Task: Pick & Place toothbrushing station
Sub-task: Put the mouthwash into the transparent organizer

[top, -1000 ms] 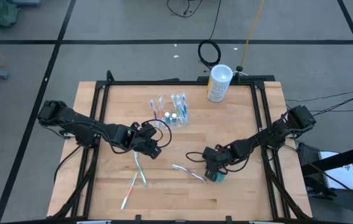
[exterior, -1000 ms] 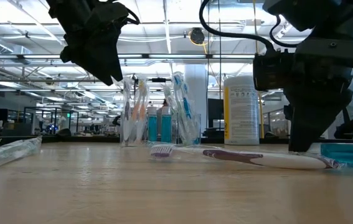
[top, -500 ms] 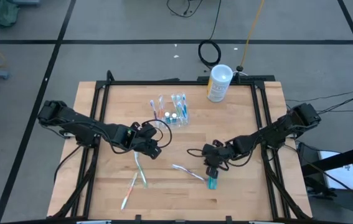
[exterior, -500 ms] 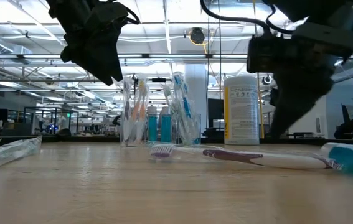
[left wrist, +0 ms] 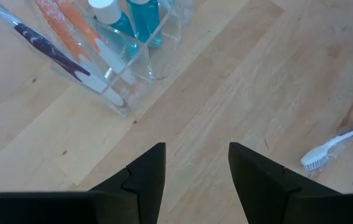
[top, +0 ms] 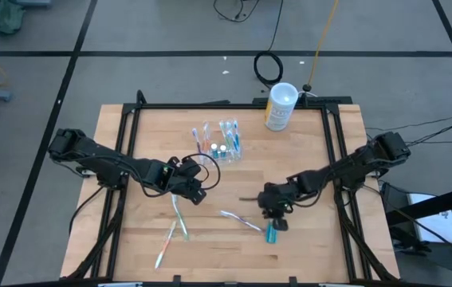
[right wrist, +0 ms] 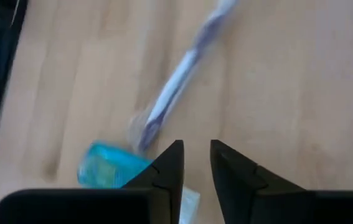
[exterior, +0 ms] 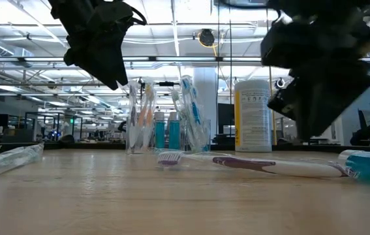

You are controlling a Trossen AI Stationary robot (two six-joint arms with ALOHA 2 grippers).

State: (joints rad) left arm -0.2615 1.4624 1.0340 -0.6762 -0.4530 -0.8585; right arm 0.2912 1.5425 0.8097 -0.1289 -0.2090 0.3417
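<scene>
The clear holder (top: 219, 142) stands on the table's far middle with toothbrushes and teal tubes upright in it; it also shows in the left wrist view (left wrist: 132, 68). A purple-handled toothbrush (top: 240, 220) and a teal white-capped tube (top: 271, 233) lie flat on the table near the front. My right gripper (top: 277, 217) hangs above the tube, narrowly open and empty; its wrist view (right wrist: 195, 162) shows the tube (right wrist: 104, 171) and the brush (right wrist: 176, 81) below it. My left gripper (top: 197, 193) is open and empty above the table, near-left of the holder (left wrist: 196, 168).
A tall white canister (top: 280, 106) with a yellowish label stands at the far edge. Two wrapped toothbrushes (top: 179, 217) (top: 164, 245) lie near the front left. A black frame (top: 210, 105) borders the wooden table. Bare wood lies between the holder and the right gripper.
My right gripper has risen from table level beside the teal tube, gone a little toward the table's left and tipped. The tube stays lying on the table near the purple toothbrush's handle end.
</scene>
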